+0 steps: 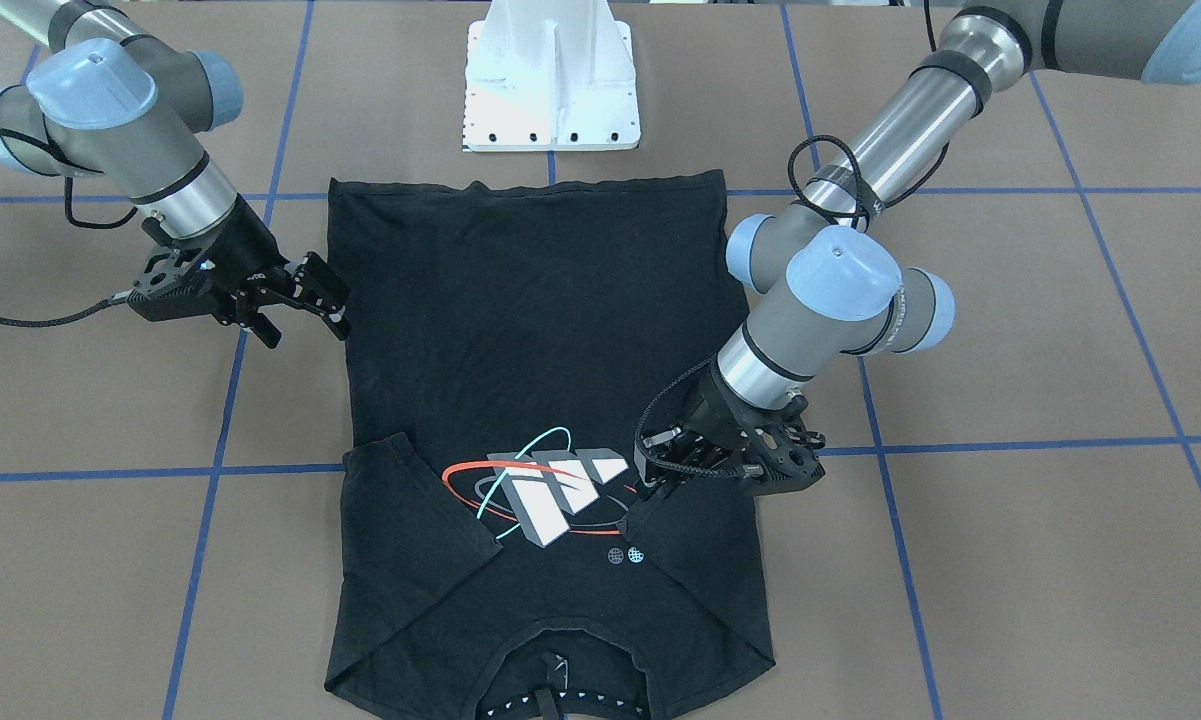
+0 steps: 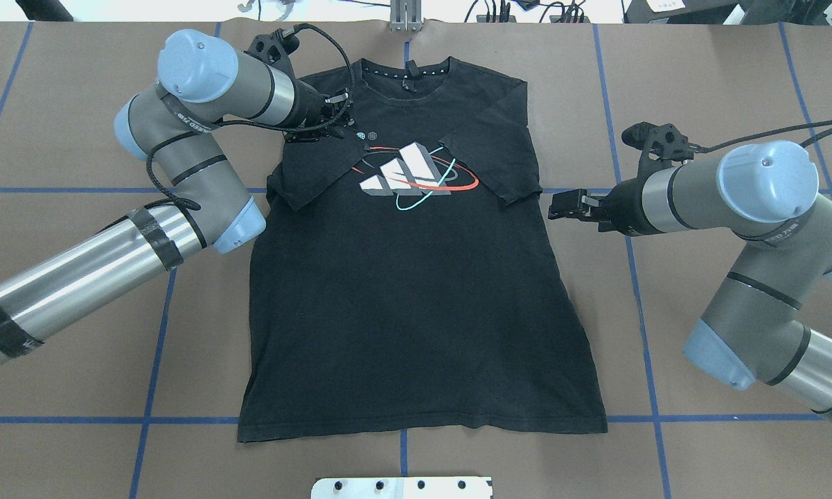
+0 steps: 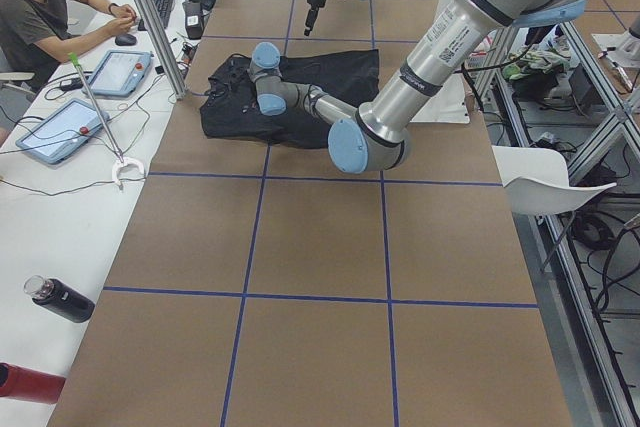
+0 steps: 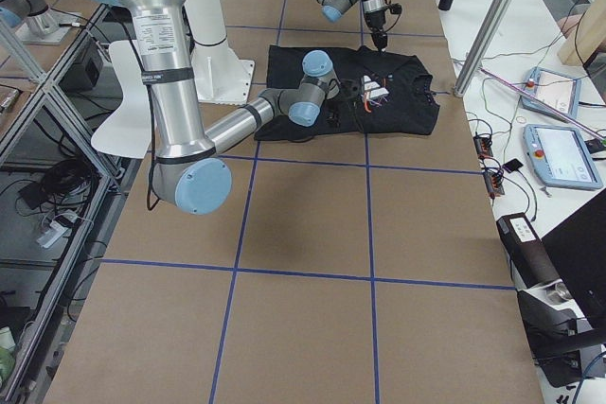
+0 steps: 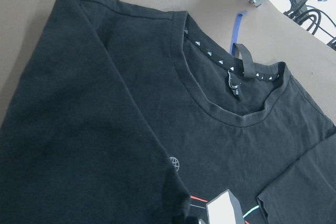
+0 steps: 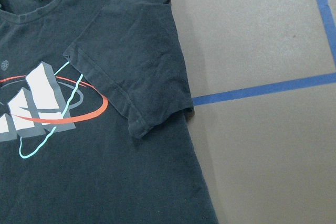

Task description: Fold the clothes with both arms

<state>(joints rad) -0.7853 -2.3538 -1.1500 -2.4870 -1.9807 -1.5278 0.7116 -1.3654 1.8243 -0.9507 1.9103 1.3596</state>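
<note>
Left end effector (image 1: 648, 492) was at the tip of the folded-in left sleeve (image 2: 312, 173), beside the orbit graphic (image 2: 409, 173); I couldn't tell whether its jaws were pinching the cloth. The right end effector (image 1: 305, 320) hung with jaws parted just beside the shirt's right edge. The black T-shirt (image 2: 416, 291) lay flat on the table (image 2: 700, 83), graphic up, collar (image 2: 402, 76) at the far side from the robot.
</note>
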